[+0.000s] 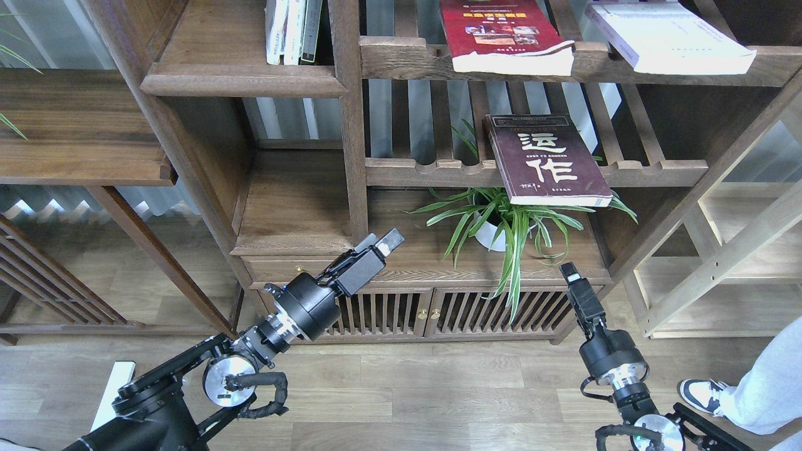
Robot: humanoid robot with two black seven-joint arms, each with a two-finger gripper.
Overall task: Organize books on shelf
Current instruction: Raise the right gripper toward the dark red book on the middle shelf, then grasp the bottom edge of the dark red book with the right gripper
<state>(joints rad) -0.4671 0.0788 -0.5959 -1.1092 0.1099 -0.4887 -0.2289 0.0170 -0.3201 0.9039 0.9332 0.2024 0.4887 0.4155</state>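
The dark maroon book (546, 160) with big white characters lies flat on the middle slatted rack, its front end hanging over the rail. The red book (501, 31) and the white book (667, 34) lie flat on the upper slatted rack. The solid brown shelf (244, 81) with a rounded front edge is at upper left, with several books standing at its back right (291, 31). My left gripper (383, 240) is empty, its fingers wide open, low in front of the cabinet top. My right gripper (569, 270) is seen end-on below the maroon book, holding nothing.
A potted spider plant (501, 225) stands on the cabinet top under the maroon book. A vertical post (351, 125) divides the solid shelves from the slatted racks. A slatted-door cabinet (426, 313) is below. A person's leg and shoe (745, 388) are at lower right.
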